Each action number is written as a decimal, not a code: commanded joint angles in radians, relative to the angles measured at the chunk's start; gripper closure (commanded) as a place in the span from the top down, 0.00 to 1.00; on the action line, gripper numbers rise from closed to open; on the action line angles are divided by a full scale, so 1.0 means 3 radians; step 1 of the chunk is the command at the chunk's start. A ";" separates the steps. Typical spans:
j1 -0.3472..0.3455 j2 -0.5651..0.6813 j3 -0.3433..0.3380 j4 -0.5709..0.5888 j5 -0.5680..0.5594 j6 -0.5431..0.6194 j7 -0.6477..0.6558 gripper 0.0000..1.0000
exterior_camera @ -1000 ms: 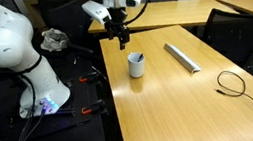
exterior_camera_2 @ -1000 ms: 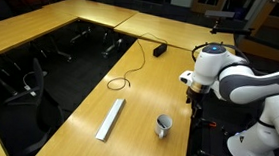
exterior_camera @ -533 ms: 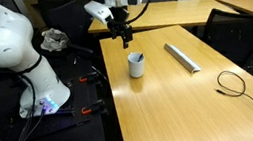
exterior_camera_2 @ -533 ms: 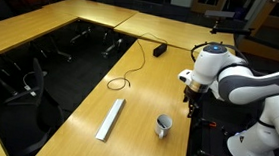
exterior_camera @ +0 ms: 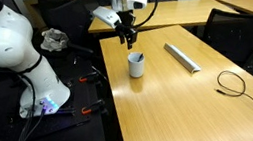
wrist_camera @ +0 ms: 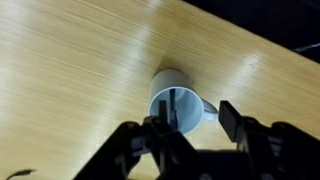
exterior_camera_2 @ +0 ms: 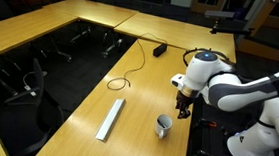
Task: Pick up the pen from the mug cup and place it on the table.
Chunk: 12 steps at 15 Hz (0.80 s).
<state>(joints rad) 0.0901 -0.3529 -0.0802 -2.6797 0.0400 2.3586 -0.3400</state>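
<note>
A white mug (exterior_camera: 136, 66) stands on the wooden table (exterior_camera: 191, 111) near its edge; it also shows in an exterior view (exterior_camera_2: 163, 126) and in the wrist view (wrist_camera: 178, 100). A dark pen (wrist_camera: 170, 108) stands inside it, leaning on the wall, with its tip poking above the rim in an exterior view (exterior_camera: 137, 56). My gripper (wrist_camera: 195, 124) is open and empty. It hangs just above and beside the mug in both exterior views (exterior_camera: 126, 39) (exterior_camera_2: 184, 112). One finger overlaps the mug's opening in the wrist view; the other is beside the handle.
A grey flat bar (exterior_camera: 181, 56) (exterior_camera_2: 110, 119) lies on the table beyond the mug. A black looped cable (exterior_camera: 231, 83) (exterior_camera_2: 130, 69) runs to a black adapter (exterior_camera_2: 159, 50). The table edge is close to the mug, with a cluttered dark floor (exterior_camera: 84, 84) below.
The arm has swung towards the mug and come lower, so the gripper now sits nearer to it. The mug and pen have not moved.
</note>
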 commanded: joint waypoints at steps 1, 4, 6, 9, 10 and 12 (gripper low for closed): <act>0.0002 0.0257 0.0041 0.0083 0.0148 0.0250 0.0120 0.68; 0.0000 0.0427 0.0072 0.0103 0.0227 0.0389 0.0134 0.64; -0.0010 0.0510 0.0096 0.0116 0.0256 0.0470 0.0149 0.55; -0.0023 0.0625 0.0121 0.0135 0.0265 0.0589 0.0198 0.46; -0.0025 0.0656 0.0127 0.0138 0.0260 0.0616 0.0204 0.50; -0.0028 0.0716 0.0131 0.0145 0.0265 0.0664 0.0193 0.50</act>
<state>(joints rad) 0.0901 -0.1696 -0.0568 -2.6505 0.1012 2.5278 -0.3038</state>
